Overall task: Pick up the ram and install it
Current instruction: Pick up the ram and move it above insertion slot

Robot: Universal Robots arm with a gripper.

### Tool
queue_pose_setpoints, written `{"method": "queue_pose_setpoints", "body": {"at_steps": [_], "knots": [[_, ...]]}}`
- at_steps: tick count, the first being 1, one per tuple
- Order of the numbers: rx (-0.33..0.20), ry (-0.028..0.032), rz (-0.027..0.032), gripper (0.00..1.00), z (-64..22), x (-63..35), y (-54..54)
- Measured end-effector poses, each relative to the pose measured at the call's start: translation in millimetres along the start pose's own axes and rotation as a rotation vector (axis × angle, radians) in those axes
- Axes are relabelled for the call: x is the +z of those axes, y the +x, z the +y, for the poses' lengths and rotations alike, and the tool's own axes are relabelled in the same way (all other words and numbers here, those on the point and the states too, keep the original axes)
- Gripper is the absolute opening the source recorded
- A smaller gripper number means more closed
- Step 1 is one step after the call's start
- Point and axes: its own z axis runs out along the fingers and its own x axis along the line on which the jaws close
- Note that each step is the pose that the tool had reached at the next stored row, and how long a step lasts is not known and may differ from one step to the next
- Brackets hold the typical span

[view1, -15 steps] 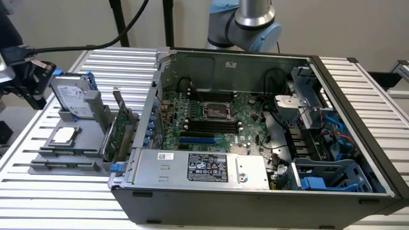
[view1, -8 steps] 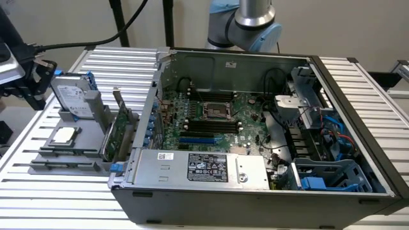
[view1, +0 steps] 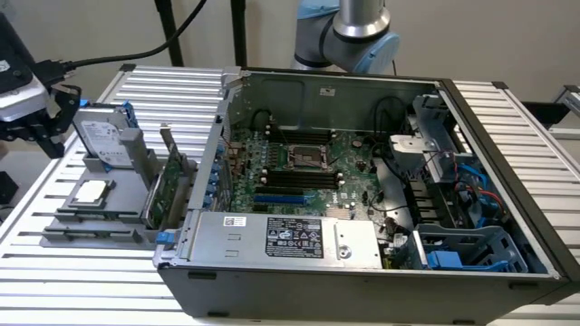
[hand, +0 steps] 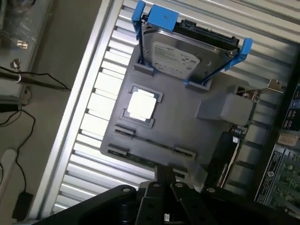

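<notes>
I have the gripper (view1: 41, 125) hanging over the outer edge of the grey holder tray (view1: 116, 204), on the side farthest from the open computer case (view1: 363, 288). It holds nothing that I can make out, and I cannot tell from either camera whether it is clenched or released.

In the wrist view the gripper (hand: 168, 180) sits right above the tray's (hand: 187, 126) outermost slot. The ram (hand: 139, 161) shows there as a thin greenish edge, standing on its long side between two small end clips. It is still seated in the tray and is not in the case.

Toward the middle of the tray lies a square silver processor (hand: 140, 105) in its recess, also seen from outside (view1: 94, 192). At the tray's far end from the ram, a hard drive (hand: 183, 54) stands upright in a blue bracket (view1: 100, 139). On the tray's case side, a green expansion card (view1: 168, 187) stands on edge, just beside the case wall.

Beyond the tray, the case lies open on the slatted aluminium table (view1: 91, 288) with its motherboard (view1: 308, 163) exposed. The arm's base joint (view1: 358, 27) rises behind the case.
</notes>
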Motion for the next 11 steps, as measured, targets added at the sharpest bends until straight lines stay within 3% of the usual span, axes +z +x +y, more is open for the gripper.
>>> {"method": "queue_pose_setpoints", "body": {"at_steps": [11], "knots": [[-0.200,-0.0021,0.0099,0.00,-0.3,6.6,0.1]]}}
